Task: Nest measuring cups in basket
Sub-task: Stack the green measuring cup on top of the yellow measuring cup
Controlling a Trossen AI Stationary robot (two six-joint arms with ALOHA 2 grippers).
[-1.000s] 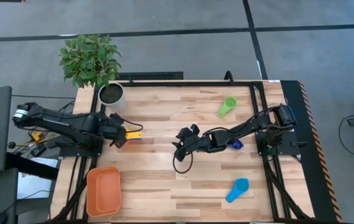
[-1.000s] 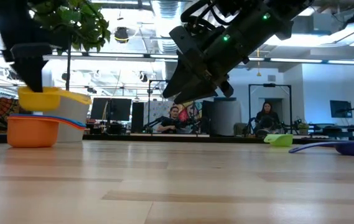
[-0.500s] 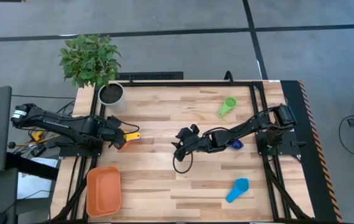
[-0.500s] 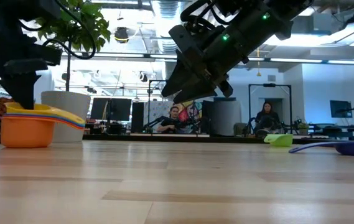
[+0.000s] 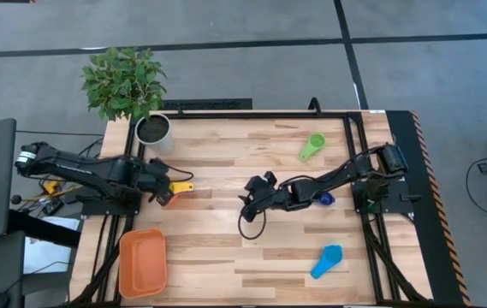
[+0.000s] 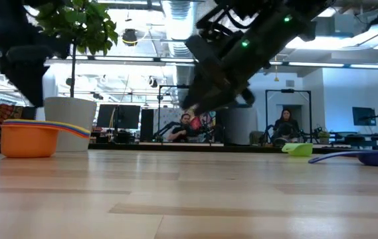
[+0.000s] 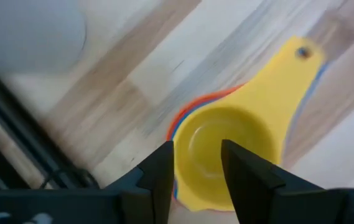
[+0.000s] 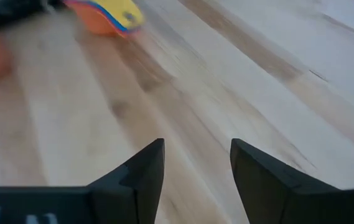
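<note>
A stack of nested measuring cups (image 5: 177,187) stands on the table's left part, orange at the bottom (image 6: 32,141) and yellow on top (image 7: 226,143), with thin red and blue rims between them. My left gripper (image 7: 195,152) is open just above the yellow cup (image 6: 26,99), clear of it. My right gripper (image 5: 245,204) hovers open over the table's middle (image 8: 195,149). A green cup (image 5: 313,145), a dark blue cup (image 5: 324,198) and a light blue cup (image 5: 327,261) lie singly on the right half. The orange basket (image 5: 142,261) sits at the near left corner.
A white plant pot (image 5: 152,128) with a leafy plant stands at the far left corner, close behind the stack. Bare wood lies between the stack and the basket and around the table's middle. People sit in the room beyond the far edge.
My left gripper carried the yellow cup down into the stack, let go of it and rose a little. The yellow cup now sits nested on top of the stack, its handle toward the table's right.
</note>
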